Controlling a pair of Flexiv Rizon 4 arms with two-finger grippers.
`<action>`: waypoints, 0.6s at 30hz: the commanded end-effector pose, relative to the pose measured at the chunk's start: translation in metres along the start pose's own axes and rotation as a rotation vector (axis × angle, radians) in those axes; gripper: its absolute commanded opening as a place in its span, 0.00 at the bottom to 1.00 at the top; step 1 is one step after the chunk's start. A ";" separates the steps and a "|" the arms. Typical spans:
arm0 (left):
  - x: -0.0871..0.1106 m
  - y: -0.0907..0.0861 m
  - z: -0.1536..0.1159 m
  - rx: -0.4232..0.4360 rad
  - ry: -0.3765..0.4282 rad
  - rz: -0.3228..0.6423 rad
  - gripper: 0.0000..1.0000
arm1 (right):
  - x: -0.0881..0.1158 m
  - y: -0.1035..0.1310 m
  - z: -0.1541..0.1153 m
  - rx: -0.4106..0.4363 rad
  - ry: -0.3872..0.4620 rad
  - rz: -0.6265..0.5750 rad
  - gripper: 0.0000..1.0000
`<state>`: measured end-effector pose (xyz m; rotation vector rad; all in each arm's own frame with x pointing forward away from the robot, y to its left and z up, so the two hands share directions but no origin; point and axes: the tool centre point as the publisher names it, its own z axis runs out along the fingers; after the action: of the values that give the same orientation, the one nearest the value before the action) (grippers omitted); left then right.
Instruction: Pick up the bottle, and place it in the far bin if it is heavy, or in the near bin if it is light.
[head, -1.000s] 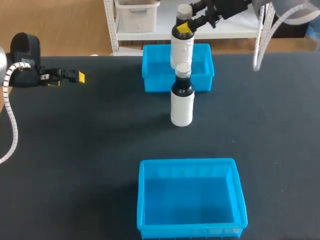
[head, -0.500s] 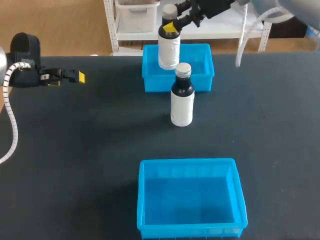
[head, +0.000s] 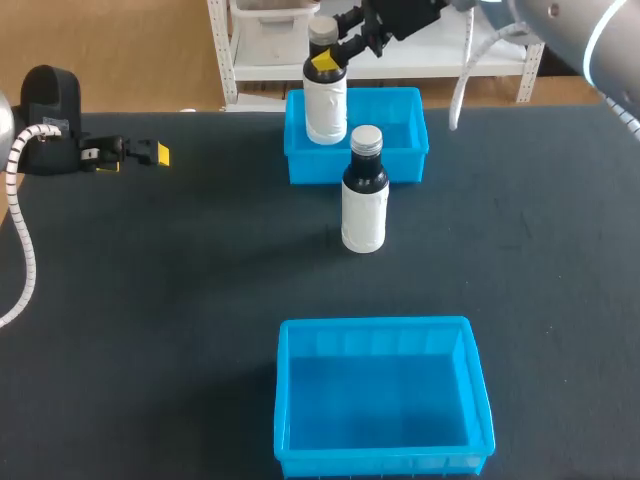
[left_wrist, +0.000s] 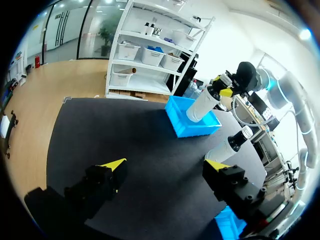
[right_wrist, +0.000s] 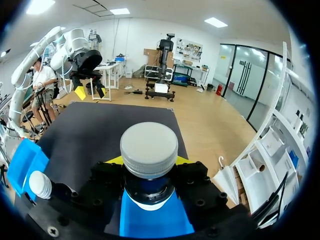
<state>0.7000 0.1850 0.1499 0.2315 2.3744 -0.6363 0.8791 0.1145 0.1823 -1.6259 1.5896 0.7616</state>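
My right gripper (head: 330, 57) is shut on the neck of a white bottle with a grey cap (head: 325, 95), which hangs upright over the left part of the far blue bin (head: 410, 150). From the right wrist, the cap (right_wrist: 149, 149) sits between the yellow-tipped fingers, with the bin's blue floor (right_wrist: 150, 217) below. A second bottle (head: 364, 205), dark-necked with a white label, stands on the table in front of that bin. The near blue bin (head: 380, 325) holds nothing. My left gripper (head: 150, 153) stays open at the far left, its fingers (left_wrist: 112, 167) spread over bare table.
The dark tabletop (head: 180, 300) stretches between the two bins and around them. In the left wrist view the held bottle (left_wrist: 202, 105), the far bin (left_wrist: 192, 122) and the standing bottle (left_wrist: 230, 145) lie ahead of my open left gripper (left_wrist: 165, 167).
My right gripper has carried the held bottle leftward, from above the standing bottle to the far bin's left side. The left arm and the standing bottle have not moved.
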 end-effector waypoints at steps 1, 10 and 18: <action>0.000 0.000 0.000 0.000 0.000 0.000 1.00 | -0.002 -0.009 0.006 -0.035 0.003 0.005 0.00; 0.000 0.000 0.000 0.000 0.000 0.000 1.00 | 0.001 -0.009 0.018 -0.049 0.006 0.014 0.00; 0.000 0.000 0.000 0.000 0.000 0.000 1.00 | 0.010 -0.010 0.027 -0.059 0.017 0.028 0.00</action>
<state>0.7000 0.1850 0.1499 0.2315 2.3744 -0.6363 0.8790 0.1264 0.1601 -1.6188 1.6247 0.7647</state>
